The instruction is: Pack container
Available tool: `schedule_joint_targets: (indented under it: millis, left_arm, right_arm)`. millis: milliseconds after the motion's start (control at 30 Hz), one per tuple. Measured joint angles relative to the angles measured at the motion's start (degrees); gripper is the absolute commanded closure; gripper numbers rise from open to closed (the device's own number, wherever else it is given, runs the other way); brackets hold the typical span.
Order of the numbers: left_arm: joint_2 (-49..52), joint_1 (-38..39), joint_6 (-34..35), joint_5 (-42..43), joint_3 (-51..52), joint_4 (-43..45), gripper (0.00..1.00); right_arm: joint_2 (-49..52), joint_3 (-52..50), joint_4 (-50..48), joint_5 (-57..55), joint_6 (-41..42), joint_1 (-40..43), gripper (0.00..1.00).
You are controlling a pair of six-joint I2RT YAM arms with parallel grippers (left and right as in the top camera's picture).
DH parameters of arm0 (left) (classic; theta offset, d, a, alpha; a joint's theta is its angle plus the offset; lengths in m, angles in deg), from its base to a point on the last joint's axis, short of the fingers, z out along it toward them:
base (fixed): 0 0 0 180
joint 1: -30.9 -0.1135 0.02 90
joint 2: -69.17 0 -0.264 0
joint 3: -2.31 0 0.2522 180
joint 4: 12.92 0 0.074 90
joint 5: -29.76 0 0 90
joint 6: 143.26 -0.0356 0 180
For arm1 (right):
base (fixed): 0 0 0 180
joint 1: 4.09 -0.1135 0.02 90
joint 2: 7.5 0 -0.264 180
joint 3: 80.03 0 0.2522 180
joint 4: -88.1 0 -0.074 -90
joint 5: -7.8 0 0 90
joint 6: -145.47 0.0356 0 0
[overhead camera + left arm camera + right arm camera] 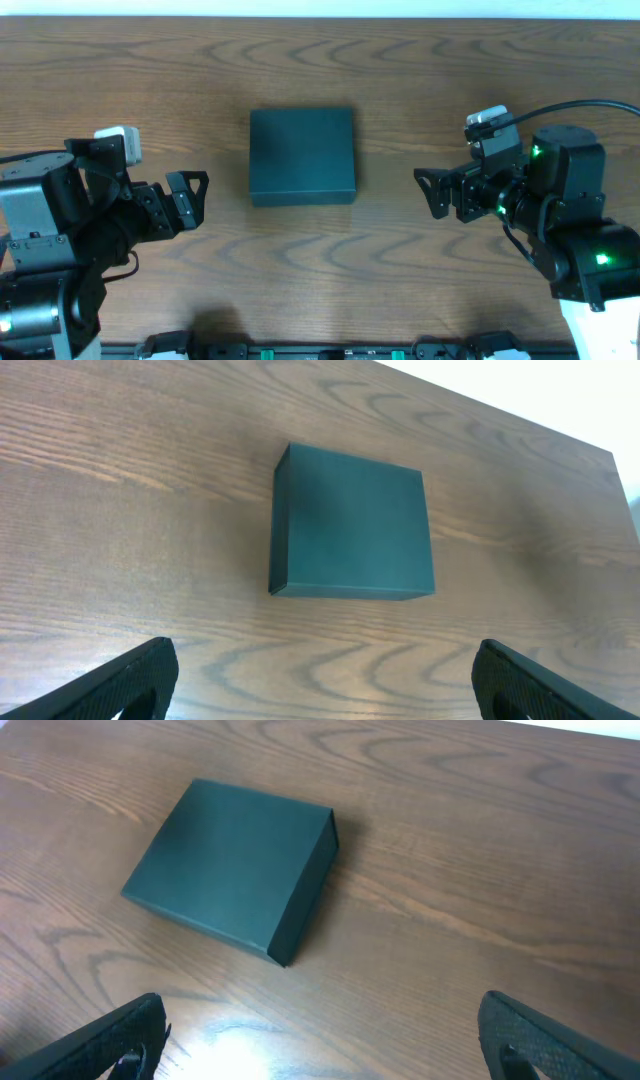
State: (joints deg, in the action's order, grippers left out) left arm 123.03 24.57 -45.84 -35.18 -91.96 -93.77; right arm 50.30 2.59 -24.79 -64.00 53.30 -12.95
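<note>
The container lies flat on the wooden surface, a little left of the middle of the overhead frame. It is a dark teal, shallow, nearly square box, and its lid looks closed, with the top flat. Nothing touches it.

The left fingers stand at the middle left of the overhead frame. They are spread wide and hold nothing. Their tips point toward the container and are level with its lower part. They are near its left edge, with bare surface between.

The right fingers stand at the middle right of the same frame. They are also spread wide and empty, and they point toward the right edge of the container. The gap on this side looks somewhat wider than the gap on the left side.

In the left wrist view, the container is in the upper middle of the frame. The two left fingers appear only in the bottom corners, far apart from each other. The container lies ahead of them, within the width of their opening, and well clear of both tips.

In the right wrist view, the container is in the upper left of the frame, turned so that one corner points down. The right fingers fill the bottom corners, open and apart from the box, which lies more toward the finger at the frame's left.
</note>
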Motion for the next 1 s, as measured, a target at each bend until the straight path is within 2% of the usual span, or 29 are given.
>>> schedule_joint_targets:
  millis: [267, 400, 500, 767, 1000]
  left_arm:
    - [-0.15, 0.0, -0.07, -1.38, 0.0, -0.17, 0.05]
    - [-3.08, 0.0, -0.44, -6.56, 0.33, -0.42, 0.05]
    - [-7.89, 0.0, -0.46, -11.58, 4.35, 2.16, 0.05]
    - [-26.91, 0.0, -0.92, -22.8, 30.4, 15.8, 0.05]
    - [-39.06, 0.0, -1.29, -25.14, 50.86, 25.97, 0.05]
  right_arm:
    - [0.0, 0.0, 0.02, 0.0, 0.02, 0.0, 0.01]
    - [0.0, 0.0, 0.04, 0.0, 0.0, 0.0, 0.01]
    - [0.02, 0.0, 0.11, -0.04, 0.02, 0.0, 0.01]
    - [0.07, 0.04, 0.2, -0.17, 0.0, 0.0, 0.01]
    - [0.11, 0.09, 0.17, -0.2, 0.0, 0.0, 0.01]
